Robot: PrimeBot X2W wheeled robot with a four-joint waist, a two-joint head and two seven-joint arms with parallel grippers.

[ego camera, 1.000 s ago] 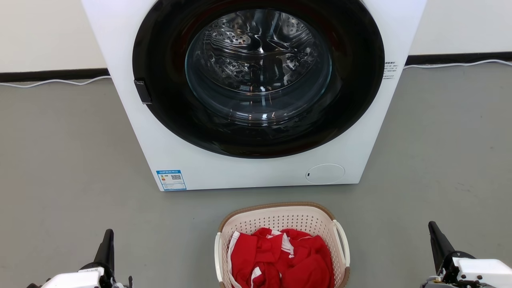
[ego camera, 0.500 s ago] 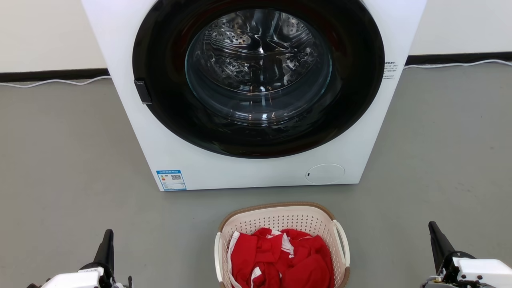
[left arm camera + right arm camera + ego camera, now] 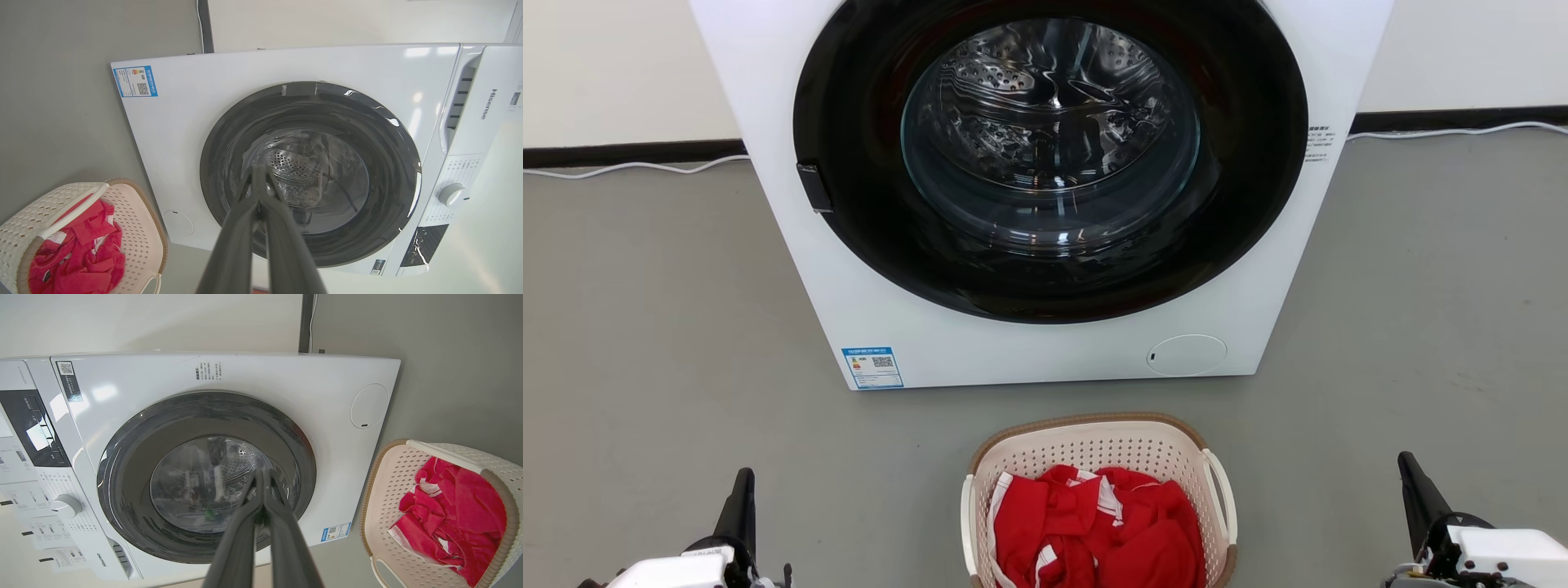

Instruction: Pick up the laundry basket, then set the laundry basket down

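The cream perforated laundry basket with its brown rim and white side handles stands on the grey floor in front of the washing machine, at the bottom middle of the head view. Red and white clothing fills it. The basket also shows at the lower left of the left wrist view and the basket at the lower right of the right wrist view. My left gripper stands well to the basket's left, shut and empty. My right gripper stands well to its right, also shut and empty.
A white front-loading washing machine with a dark round door stands just behind the basket. A white cable runs along the dark skirting at the wall. Grey floor lies open on both sides of the basket.
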